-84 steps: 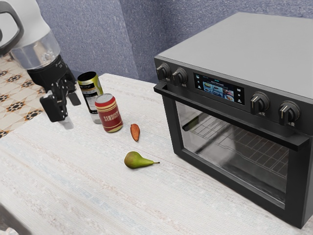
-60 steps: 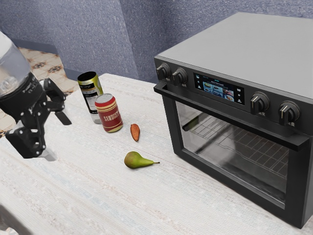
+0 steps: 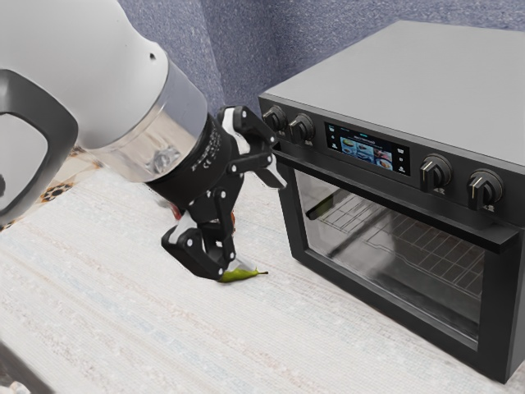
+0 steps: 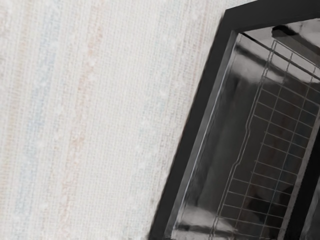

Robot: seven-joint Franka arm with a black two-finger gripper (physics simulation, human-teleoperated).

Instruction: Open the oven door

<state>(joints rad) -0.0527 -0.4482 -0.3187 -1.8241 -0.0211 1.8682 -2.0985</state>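
Stretching from five round to nine o'clock in the exterior view, the table [image 3: 123, 304] has a pale, cloth-like face with faint stripes. A speckled blue-violet wall [image 3: 246, 49] stands behind it from eleven to one o'clock, and a patch of brown-and-cream patterned floor [image 3: 61, 185] lies toward nine. The arm [image 3: 107, 74], smooth and light grey, reaches in from ten o'clock to the black, jointed gripper [image 3: 253, 223], whose two fingers are spread well apart with nothing clamped between them. The boxy oven [image 3: 394, 74] sits from one to four o'clock, its flat top matte grey, its front dark, with ridged round knobs [image 3: 435, 172] beside a glossy rectangular screen [image 3: 367, 150]. The oven door [image 3: 496, 312] is closed, a dark frame around clear glass, below a straight black bar handle [image 3: 385, 192]; the upper finger appears near the handle's left end, but whether they touch I cannot tell. At the gripper's six o'clock, a smooth green pear [image 3: 246, 276] lies partly hidden by the lower finger. In the wrist view, the woven grain and the blue and rust stripes run beside the door's straight dark edge, and a thin wire rack [image 4: 270, 135] forms a grid behind reflective glass.
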